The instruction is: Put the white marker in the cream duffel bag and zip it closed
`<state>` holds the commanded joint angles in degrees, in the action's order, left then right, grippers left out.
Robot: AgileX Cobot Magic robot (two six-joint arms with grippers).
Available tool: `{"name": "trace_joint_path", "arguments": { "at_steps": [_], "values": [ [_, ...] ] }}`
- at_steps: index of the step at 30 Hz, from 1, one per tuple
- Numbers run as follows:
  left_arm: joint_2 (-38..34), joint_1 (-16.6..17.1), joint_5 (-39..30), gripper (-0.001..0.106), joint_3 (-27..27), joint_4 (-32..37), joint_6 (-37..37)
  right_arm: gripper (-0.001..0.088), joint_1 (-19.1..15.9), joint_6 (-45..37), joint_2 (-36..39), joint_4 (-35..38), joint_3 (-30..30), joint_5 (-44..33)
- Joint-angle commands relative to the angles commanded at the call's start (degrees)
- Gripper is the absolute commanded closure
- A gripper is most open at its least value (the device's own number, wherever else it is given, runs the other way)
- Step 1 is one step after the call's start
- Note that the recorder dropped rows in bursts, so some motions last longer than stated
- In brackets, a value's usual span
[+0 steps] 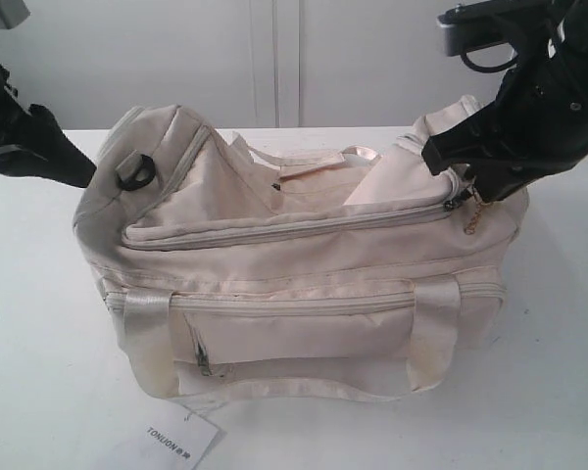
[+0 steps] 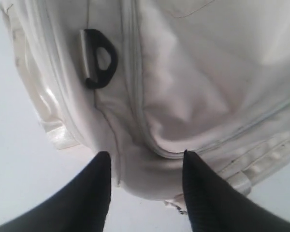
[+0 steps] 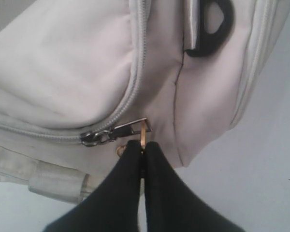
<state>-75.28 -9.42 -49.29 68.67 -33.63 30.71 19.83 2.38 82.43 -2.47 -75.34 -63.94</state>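
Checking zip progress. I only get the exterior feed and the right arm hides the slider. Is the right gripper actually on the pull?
Observer: Yes. The right wrist view shows the right gripper shut on the gold ring of the zipper pull.
Operator: Is the left one clamping the bag?
Observer: No. The left gripper is open. Its fingers straddle the end corner of the cream duffel bag, near the black end ring.
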Motion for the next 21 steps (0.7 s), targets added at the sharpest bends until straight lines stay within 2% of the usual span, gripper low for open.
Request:
{"name": "trace_joint_path", "arguments": {
  "at_steps": [3,6,16,21],
  "values": [
    [0.5,-0.2,-2.4,0.055,0.0,-5.8,4.4,0.0868,0.0,0.0,0.0,0.0,0.0,0.3],
    [0.6,-2.0,-3.5,0.055,0.0,-7.1,5.6,0.0868,0.0,0.0,0.0,0.0,0.0,0.9],
    [0.6,-13.1,-4.7,0.055,0.0,-6.9,10.3,0.0868,0.0,0.0,0.0,0.0,0.0,1.6],
    [0.6,-18.3,-1.7,0.055,0.0,-1.7,10.5,0.0868,0.0,0.0,0.0,0.0,0.0,1.6]
  ]
}}
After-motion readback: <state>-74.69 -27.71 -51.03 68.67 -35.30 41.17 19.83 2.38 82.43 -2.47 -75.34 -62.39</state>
